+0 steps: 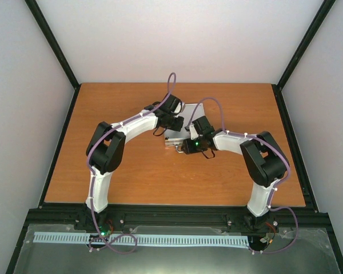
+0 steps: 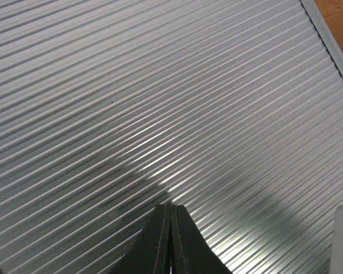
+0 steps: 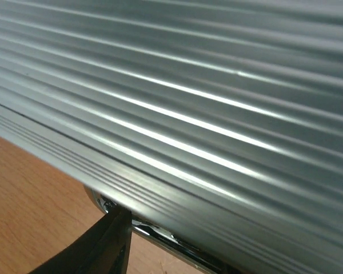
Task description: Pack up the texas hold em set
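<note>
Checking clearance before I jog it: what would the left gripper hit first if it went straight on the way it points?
The ribbed lid of the silver case. The shut left gripper points right at it, seemingly very close, though the gap is hard to judge.

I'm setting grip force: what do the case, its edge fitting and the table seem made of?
The case looks like aluminium or a similar silver metal: fine parallel ribs with bright, streaky glints. Its edge fitting seems to be polished chrome, mirror-shiny. The table looks like wood or wood-look laminate: orange-brown, faint grain, smooth sheen.
</note>
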